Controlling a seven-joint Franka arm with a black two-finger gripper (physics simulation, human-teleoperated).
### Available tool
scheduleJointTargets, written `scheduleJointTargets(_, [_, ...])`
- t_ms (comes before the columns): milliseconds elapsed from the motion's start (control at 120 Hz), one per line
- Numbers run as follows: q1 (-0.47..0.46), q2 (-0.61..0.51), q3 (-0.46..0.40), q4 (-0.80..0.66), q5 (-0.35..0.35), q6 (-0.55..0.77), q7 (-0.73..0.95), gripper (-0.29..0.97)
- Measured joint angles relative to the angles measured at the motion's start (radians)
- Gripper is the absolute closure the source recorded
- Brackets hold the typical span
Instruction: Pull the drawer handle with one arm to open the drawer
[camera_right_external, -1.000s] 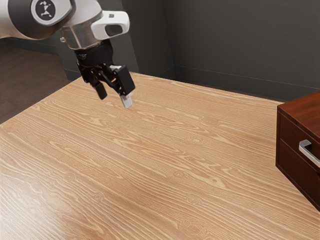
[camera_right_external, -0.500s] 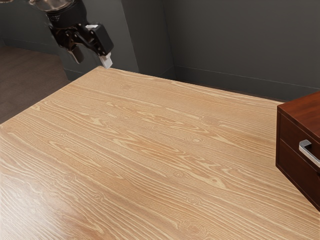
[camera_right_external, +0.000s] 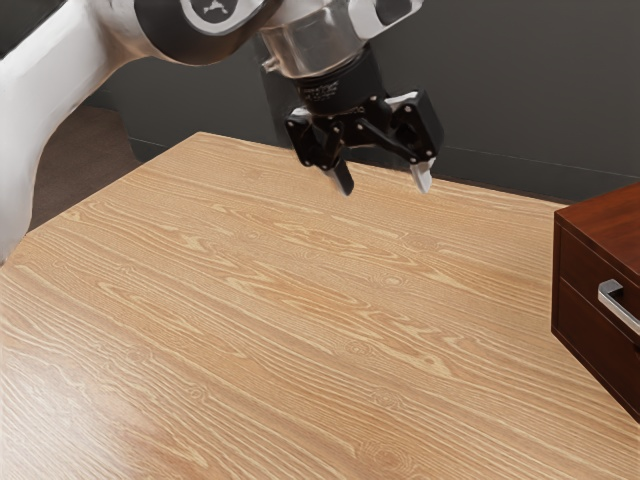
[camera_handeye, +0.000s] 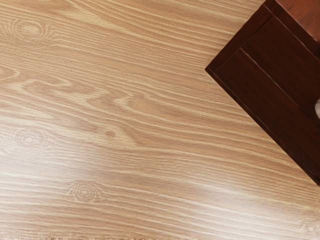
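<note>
A dark red-brown wooden cabinet (camera_right_external: 605, 290) stands at the exterior view's right edge, on the table. A silver bar handle (camera_right_external: 618, 304) sits on its drawer front (camera_right_external: 598, 278), which looks flush with the cabinet. My black gripper (camera_right_external: 384, 180) hangs open above the table's far middle, well to the left of the cabinet, with nothing between its fingers. In the wrist view the cabinet (camera_handeye: 280, 75) lies ahead of my hand, and a sliver of the handle (camera_handeye: 317, 107) shows at the frame's edge.
The light wood-grain table (camera_right_external: 280, 320) spreads wide between my gripper and the cabinet. Dark grey walls close the back, and the table's far edge runs just behind my gripper.
My arm has swung from the exterior view's upper left toward its right and now hangs over the table's far middle, nearer the cabinet. The fingers stand wider apart. The drawer has not moved.
</note>
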Motion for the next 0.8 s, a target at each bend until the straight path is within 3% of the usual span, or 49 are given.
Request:
scheduleJointTargets(208, [-0.032,0.023,-0.041,-0.029,-0.007,0.055,-0.223,0.03])
scheduleJointTargets(358, [-0.054,0.031,-0.045,-0.073,-0.057,0.124,-0.345,0.03])
scheduleJointTargets(800, [-0.114,0.155,-0.054,-0.09,-0.098,0.326,-0.572,0.03])
